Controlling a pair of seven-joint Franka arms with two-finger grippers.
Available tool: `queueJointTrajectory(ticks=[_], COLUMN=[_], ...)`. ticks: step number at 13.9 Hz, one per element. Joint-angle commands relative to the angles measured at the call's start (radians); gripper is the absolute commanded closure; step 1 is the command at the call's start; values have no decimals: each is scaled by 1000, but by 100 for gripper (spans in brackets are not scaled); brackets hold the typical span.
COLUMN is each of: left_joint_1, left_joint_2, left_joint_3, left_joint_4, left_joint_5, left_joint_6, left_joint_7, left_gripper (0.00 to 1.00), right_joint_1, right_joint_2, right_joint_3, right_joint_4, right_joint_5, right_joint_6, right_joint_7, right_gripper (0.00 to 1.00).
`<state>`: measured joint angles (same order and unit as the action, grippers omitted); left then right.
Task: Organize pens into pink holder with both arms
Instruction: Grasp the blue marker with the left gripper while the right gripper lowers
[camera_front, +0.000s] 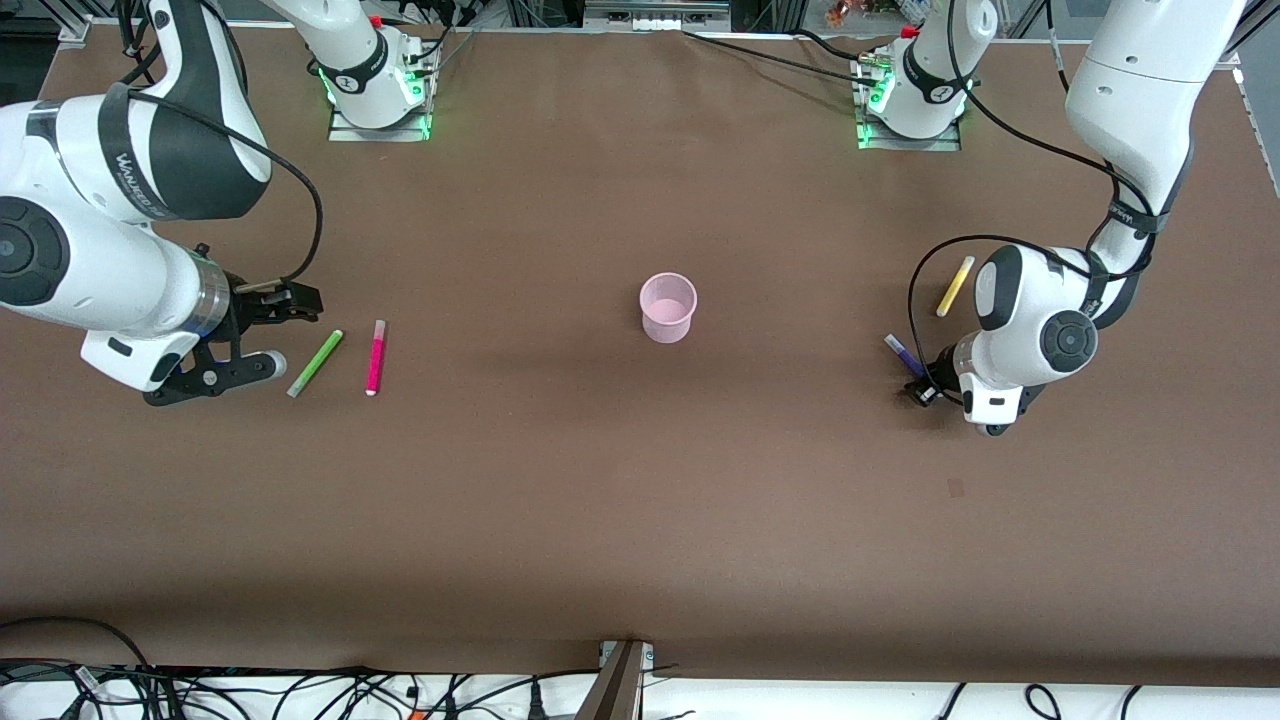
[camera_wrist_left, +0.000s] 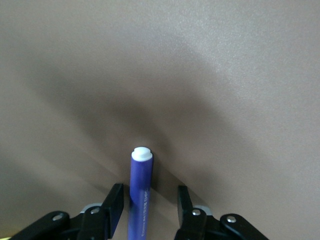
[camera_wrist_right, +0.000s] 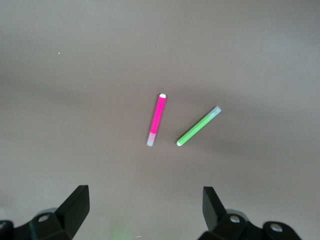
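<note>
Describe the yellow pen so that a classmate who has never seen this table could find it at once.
Start at the pink holder in the middle of the brown table, then look toward the left arm's end. There the yellow pen lies flat beside that arm's white wrist. Its neighbour, the purple pen, is darker, nearer the front camera, and sits between the left end effector's fingers.

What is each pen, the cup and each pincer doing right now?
Purple pen: on the table, between the left pincer's fingers.
Yellow pen: lying on the table.
Green pen: lying on the table.
Pink pen: lying beside the green pen.
Pink cup: upright, empty.
Left pincer: low around the purple pen, not yet clamped.
Right pincer: open above the table.
</note>
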<state>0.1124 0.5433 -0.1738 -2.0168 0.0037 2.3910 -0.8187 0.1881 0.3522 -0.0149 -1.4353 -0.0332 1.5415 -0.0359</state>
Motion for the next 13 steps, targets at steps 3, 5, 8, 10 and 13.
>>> queueJointTrajectory(ticks=[3,5,8,10,13], left_joint_1=[1,-2,-7,-19,-59], left_joint_2=[12,9,-12,-75,-134], left_joint_3=[11,11,5,0,-15], left_joint_4=[-2,0,6,29,157], left_joint_5=[51,53,53,53,47], left_joint_6=[10,8,-6,-42,-195], left_joint_7=[-17,-16,-11,-20,-124], left_gripper=[78,99,100,100,100], right_joint_1=[-1,-18,-25,-39,-35], right_joint_2=[-4,8,28,30,25], right_joint_3=[0,-5,-8,-10,-10], right_joint_4=[-99,-93,-79,-88,-100], right_joint_5=[19,22,28,105,102], right_joint_6=[63,71,74,101,117], right_joint_7=[194,131,117,132,131], right_gripper=[0,0,0,0,0])
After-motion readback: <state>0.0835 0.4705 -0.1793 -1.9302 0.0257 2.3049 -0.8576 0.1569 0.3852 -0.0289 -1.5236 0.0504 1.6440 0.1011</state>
